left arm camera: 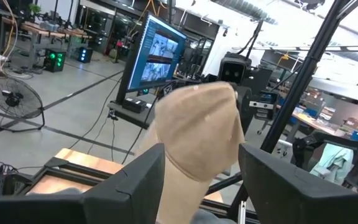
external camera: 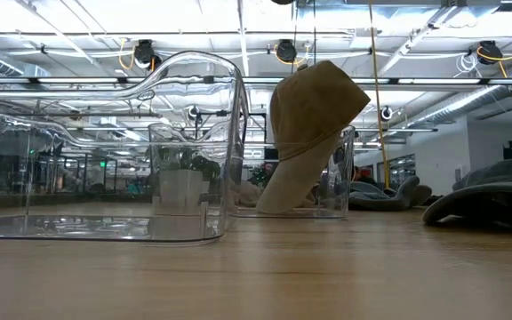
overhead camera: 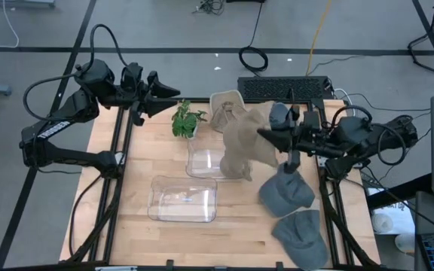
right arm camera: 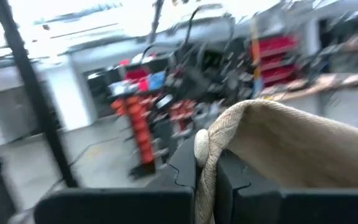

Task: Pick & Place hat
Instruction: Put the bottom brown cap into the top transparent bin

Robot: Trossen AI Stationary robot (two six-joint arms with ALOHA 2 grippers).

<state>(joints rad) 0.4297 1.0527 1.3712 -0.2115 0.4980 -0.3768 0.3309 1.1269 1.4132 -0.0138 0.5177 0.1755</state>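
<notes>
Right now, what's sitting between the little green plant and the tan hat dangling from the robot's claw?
In the high view, another tan hat lies between the plant and the hanging tan hat.

No text, label, brand, number or sign can be read in any of the views. The lit flat monitor [left arm camera: 156, 55] seen in the left wrist view shows bright window panels, but nothing on them is legible. The dark patterned object at the far edge of the light wooden table [overhead camera: 232, 233] in the high view shows no readable characters, and the red shelving [right arm camera: 138, 134] in the right wrist view is too blurred to tell
</notes>
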